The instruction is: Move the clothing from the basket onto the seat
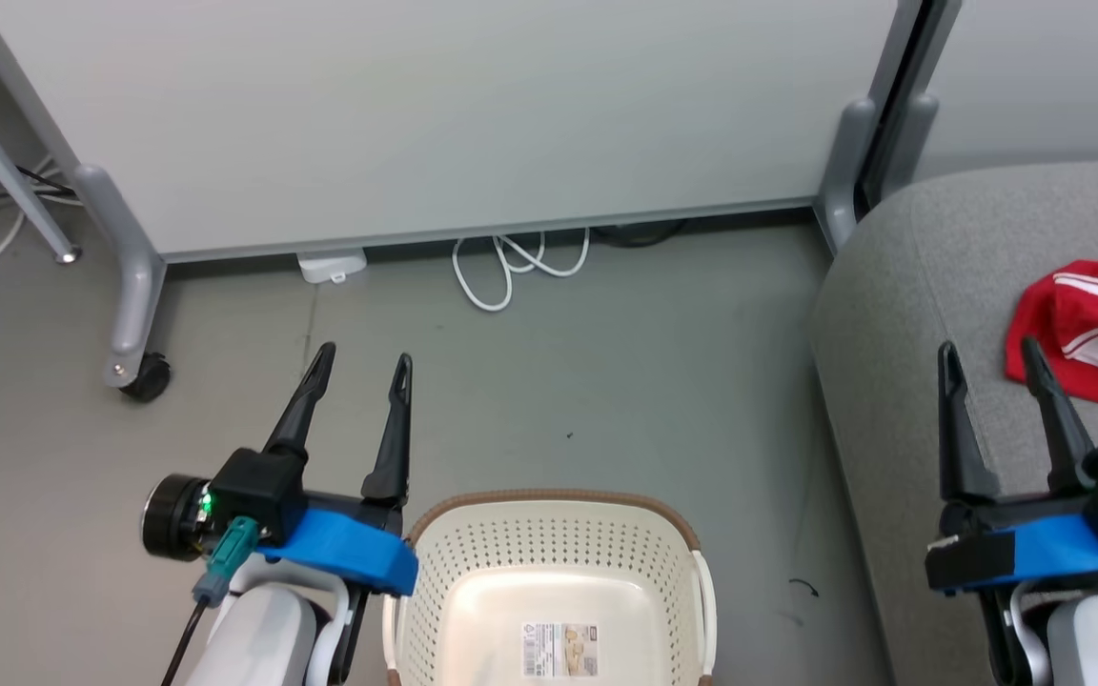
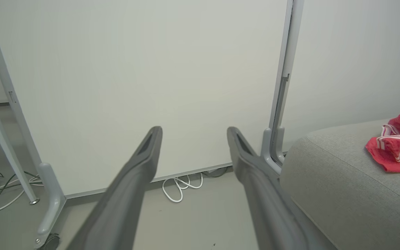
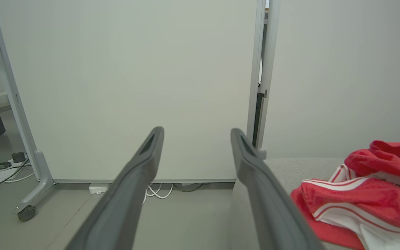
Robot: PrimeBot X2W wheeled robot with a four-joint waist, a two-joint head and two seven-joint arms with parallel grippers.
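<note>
The red soft-fabric sports clothing with white stripes (image 1: 1097, 329) lies bunched on the large grey upholstered couch seat (image 1: 902, 286). It sits in from the seat's rounded corner and runs off the right edge of the head view. The right wrist view shows it as a loose heap of folds with a white panel on the near side.

The cream-white perforated plastic laundry basket with a brown woven-look rim (image 1: 549, 548) stands on the grey floor (image 1: 606, 381) between the two arms, apart from the seat. The part of its bottom that shows carries a printed label (image 1: 560, 650) and no fabric. Its near end is cut off by the frame, so I cannot tell whether a garment lies there. Going by this, the move looks done or nearly done.

The main risk is on the right. The right hand (image 1: 987, 348) hangs over the seat with one finger just beside the heap's edge. A sideways swing or a turn at the waist could hook a fold and drag the cloth toward the seat's edge or onto the floor.

On the left, the arm's blue mount overlaps the basket's rim corner in the head view, and I cannot tell whether they touch. An inward swing there could shove or tip the light basket.

Both hands are released, their two long dark fingers spread wide and grasping nothing. They point forward toward the white partition panel (image 1: 435, 114). The left hand (image 1: 363, 360) is over bare floor just left of the basket.
</note>
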